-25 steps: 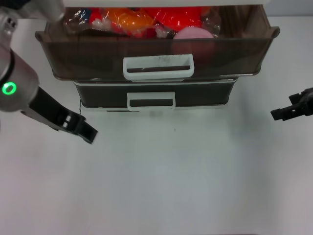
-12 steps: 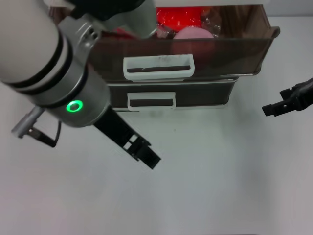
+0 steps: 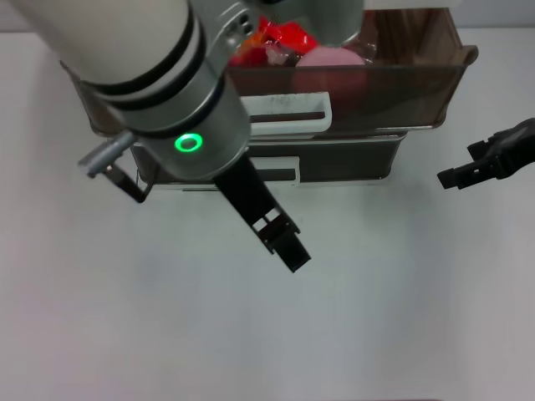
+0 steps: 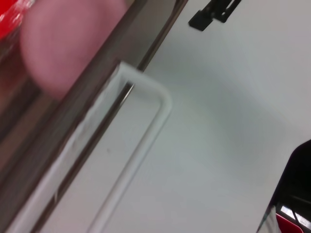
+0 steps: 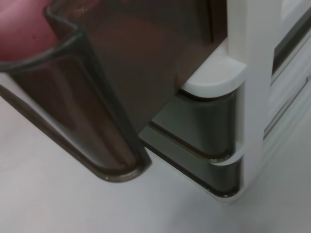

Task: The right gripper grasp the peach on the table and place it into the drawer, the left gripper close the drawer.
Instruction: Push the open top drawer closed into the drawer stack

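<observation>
With the peach inside the open drawer, the left gripper, at the handle's six o'clock, could jam it by pushing off-centre.

Head looks down; both wrists closely face the drawer.

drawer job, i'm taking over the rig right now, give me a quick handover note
Left gripper: over the table in front of the cabinet, below the drawer's handle, touching nothing; whether its jaws are open cannot be told.
Right gripper: off to the right of the cabinet, over the table, holding nothing.
Peach: in the drawer, beside the red packets.
Done: peach placed.
Left: the drawer is pulled out; the left gripper has to push it shut.
</observation>
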Controlling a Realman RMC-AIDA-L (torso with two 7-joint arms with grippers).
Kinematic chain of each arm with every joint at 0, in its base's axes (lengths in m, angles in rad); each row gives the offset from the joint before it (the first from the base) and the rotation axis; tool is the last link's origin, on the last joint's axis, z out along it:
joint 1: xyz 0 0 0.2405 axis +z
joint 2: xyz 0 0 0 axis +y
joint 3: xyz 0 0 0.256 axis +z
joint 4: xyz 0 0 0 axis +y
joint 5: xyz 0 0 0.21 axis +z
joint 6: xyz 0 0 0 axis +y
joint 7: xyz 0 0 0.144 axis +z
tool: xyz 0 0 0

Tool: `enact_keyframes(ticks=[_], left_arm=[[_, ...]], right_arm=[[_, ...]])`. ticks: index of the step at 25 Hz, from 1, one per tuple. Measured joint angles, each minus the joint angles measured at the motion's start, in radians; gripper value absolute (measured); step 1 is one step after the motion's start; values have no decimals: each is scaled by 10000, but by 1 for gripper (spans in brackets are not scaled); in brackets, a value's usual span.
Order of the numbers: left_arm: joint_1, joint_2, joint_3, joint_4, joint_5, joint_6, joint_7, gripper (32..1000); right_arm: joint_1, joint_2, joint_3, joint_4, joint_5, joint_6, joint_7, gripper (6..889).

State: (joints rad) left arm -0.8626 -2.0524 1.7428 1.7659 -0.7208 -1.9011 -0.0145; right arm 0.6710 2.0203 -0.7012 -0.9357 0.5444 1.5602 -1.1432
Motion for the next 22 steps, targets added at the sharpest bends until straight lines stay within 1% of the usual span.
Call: enact_keyframes(ticks=[3,7,8,11,13,18,22], left_arm=[[-227,-25,-40,-239,-6,289,292,796],[-333,-39,-59,-523,-12,729,684,796],[-342,-39,-56,-553,-12,749,707,796],[-560,-39,-17,-1103,-6,1008,994,796],[-646,-39,-10,-1333,34,1112,1139,796],[-713,-12,-124,-1673,83,1323,1569,795],[-718,-2,-442,-1900,97,1455,1932,795]], right_arm=[[46,10,2,0,-14,11,43,867],[154,108,1,0,-15,10,54,867],[162,126,2,0,-15,0,55,867],[169,136,2,12,-14,-11,57,867],[171,138,1,72,-15,-13,58,867],[175,138,-13,117,-18,-10,62,867],[177,138,-14,122,-21,-20,65,867]])
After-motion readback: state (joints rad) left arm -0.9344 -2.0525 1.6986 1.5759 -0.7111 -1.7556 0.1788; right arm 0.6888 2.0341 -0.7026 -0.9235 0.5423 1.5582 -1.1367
